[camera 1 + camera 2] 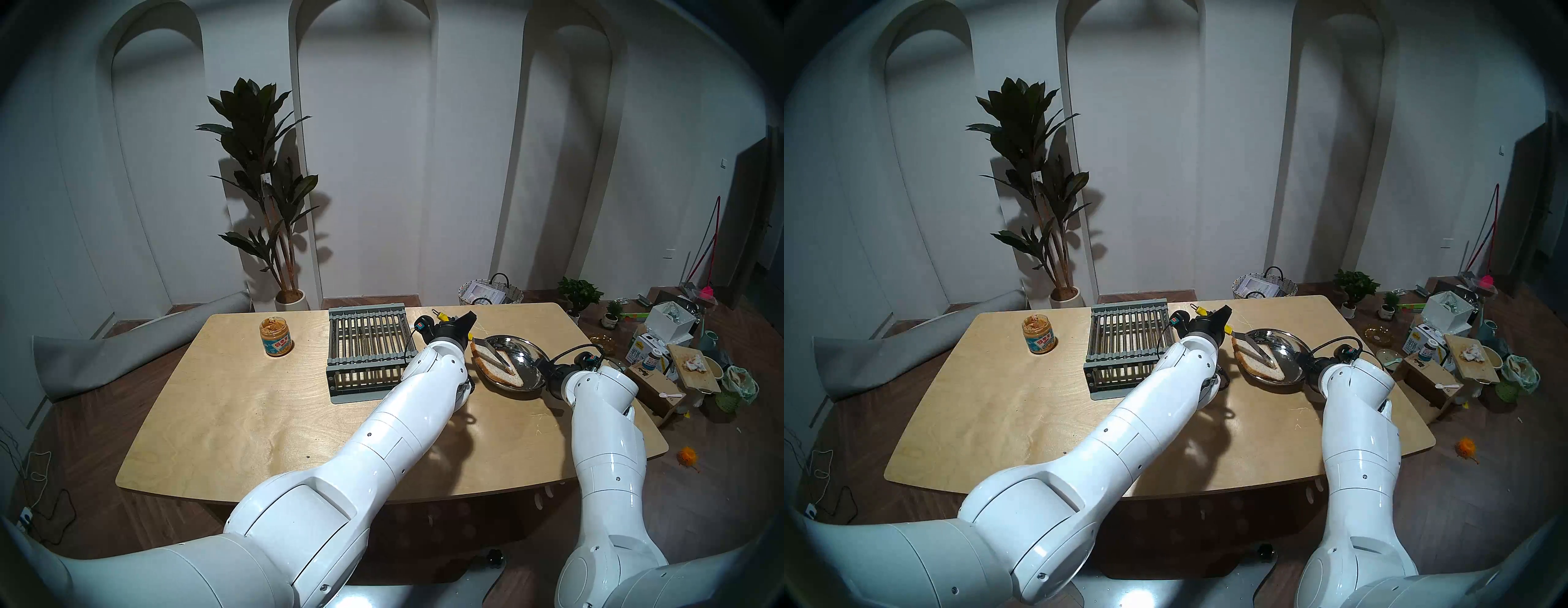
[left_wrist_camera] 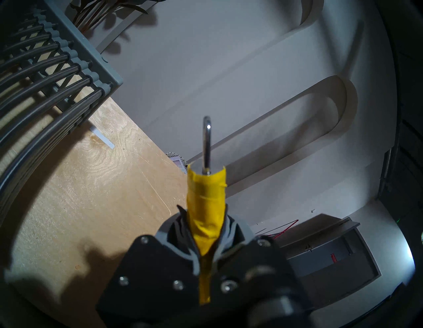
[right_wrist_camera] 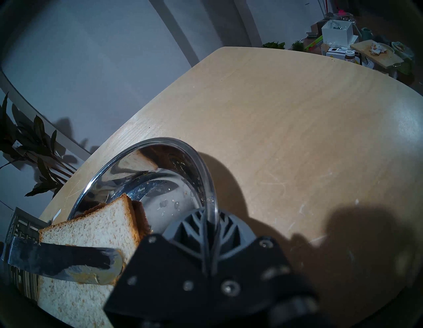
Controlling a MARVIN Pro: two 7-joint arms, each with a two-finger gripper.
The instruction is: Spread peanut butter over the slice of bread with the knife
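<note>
The slice of bread (image 1: 498, 373) (image 3: 91, 229) lies in the left half of a steel dish (image 1: 528, 361) at the table's far right. My left gripper (image 1: 460, 327) (image 2: 206, 247) is shut on the knife's yellow handle (image 2: 206, 201). The knife blade (image 3: 64, 258) lies flat across the bread, with a tan smear of peanut butter (image 3: 91, 274) at its tip. My right gripper (image 1: 541, 366) (image 3: 209, 220) is shut on the dish's right rim. The peanut butter jar (image 1: 276, 337) stands open at the far left of the table, away from both grippers.
A grey dish rack (image 1: 367, 348) stands just left of my left wrist, close to the dish. The table's right edge (image 1: 615, 361) lies just beyond the dish. Boxes and clutter (image 1: 679, 352) sit on the floor past that edge.
</note>
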